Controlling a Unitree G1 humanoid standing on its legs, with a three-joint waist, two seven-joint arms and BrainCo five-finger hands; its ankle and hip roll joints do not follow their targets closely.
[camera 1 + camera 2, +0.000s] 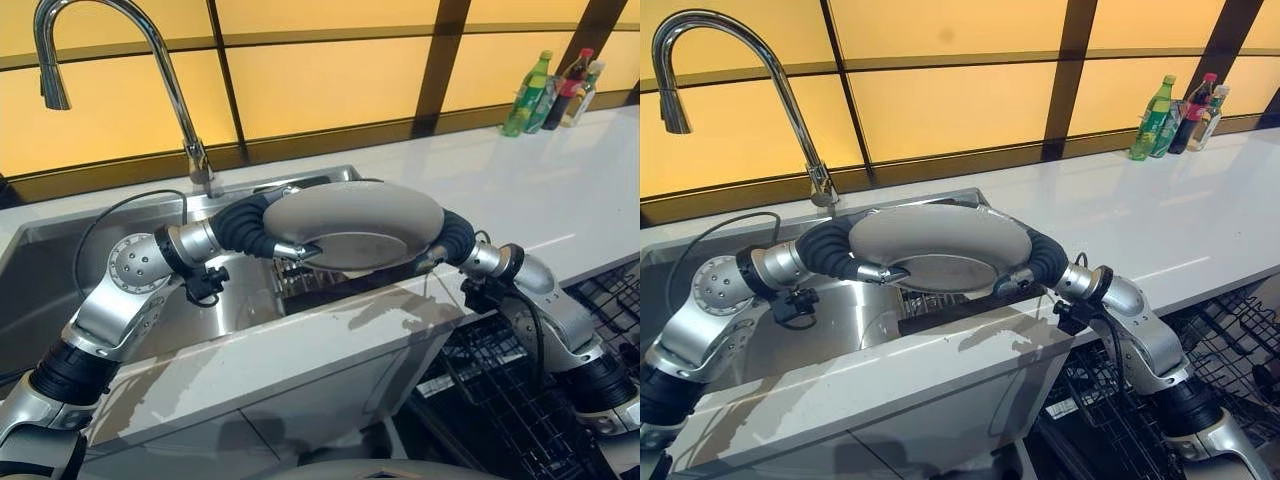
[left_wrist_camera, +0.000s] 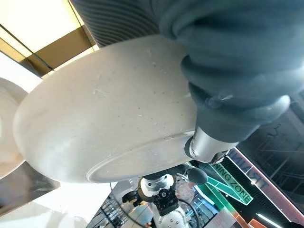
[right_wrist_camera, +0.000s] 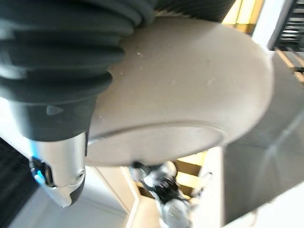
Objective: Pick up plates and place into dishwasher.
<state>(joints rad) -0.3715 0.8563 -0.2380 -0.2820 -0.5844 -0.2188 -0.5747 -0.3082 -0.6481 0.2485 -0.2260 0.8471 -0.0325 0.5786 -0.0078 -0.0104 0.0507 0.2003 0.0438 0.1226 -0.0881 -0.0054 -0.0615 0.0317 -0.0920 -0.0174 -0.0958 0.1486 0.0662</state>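
1. A pale grey plate [image 2: 104, 123] is seen from its underside, its round foot ring facing the camera and its rim tilted.
2. The left hand [image 2: 237, 90] lies against the plate's edge, its dark ribbed cover bulging over the rim; a silver thumb [image 2: 204, 147] with a dark tip presses on the underside near the foot ring.
3. The hand's other fingers are hidden behind the plate.
4. Past the plate, an amber wall panel [image 2: 33, 23] with a dark brown frame shows, and a white counter [image 2: 14, 71] lies under it.
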